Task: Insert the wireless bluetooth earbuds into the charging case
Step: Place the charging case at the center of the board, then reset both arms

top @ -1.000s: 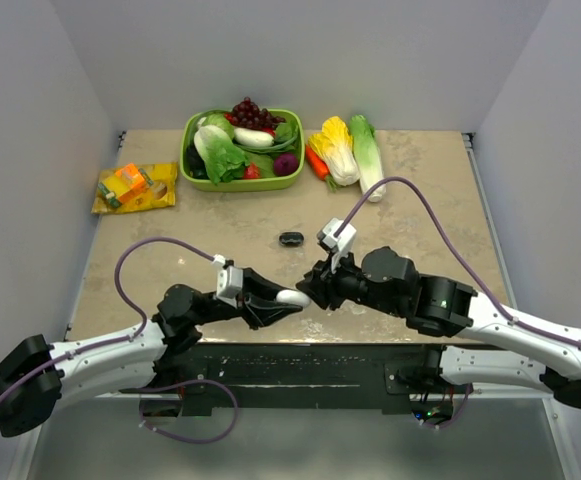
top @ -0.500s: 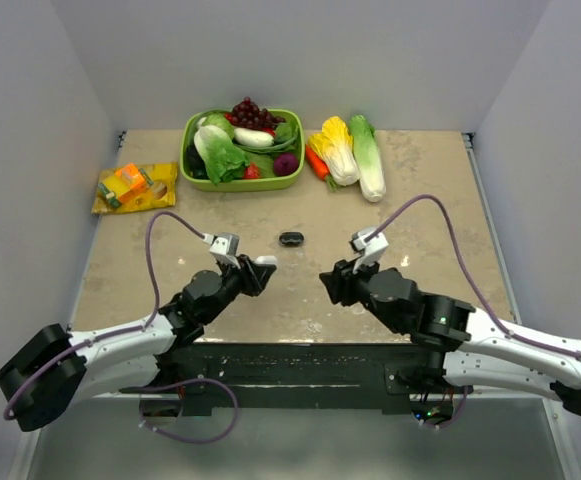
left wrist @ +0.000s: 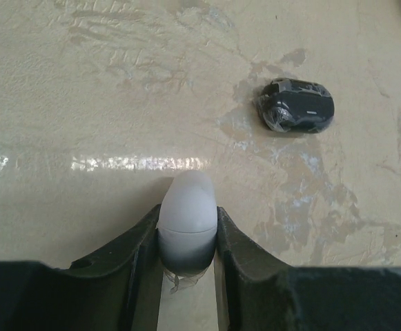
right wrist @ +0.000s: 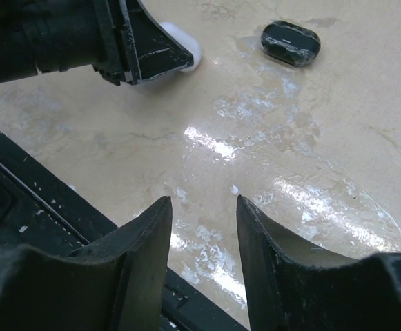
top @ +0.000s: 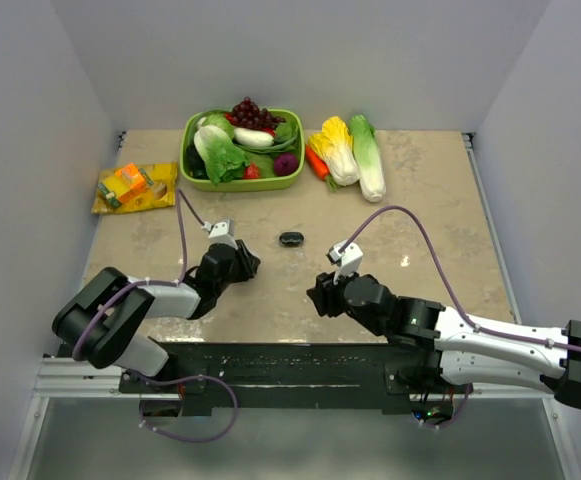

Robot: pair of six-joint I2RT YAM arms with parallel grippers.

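Left gripper (left wrist: 188, 227) clamps a white egg-shaped body (left wrist: 186, 196) (taken to be a charging case, lid shut as far as can be seen), whose rounded end projects past the fingertips, low over the table (top: 420, 200). Right gripper (right wrist: 201, 207) stands empty, jaws moderately parted. A black pebble-shaped case (left wrist: 295, 105) lies on the table ahead and to the right of the left jaws, its long axis crosswise to their reach. From the right jaws it sits a little ahead, to the left. No loose earbud can be made out. The left arm looks slightly nearer but is occupied, so any pickup likely falls to the right.
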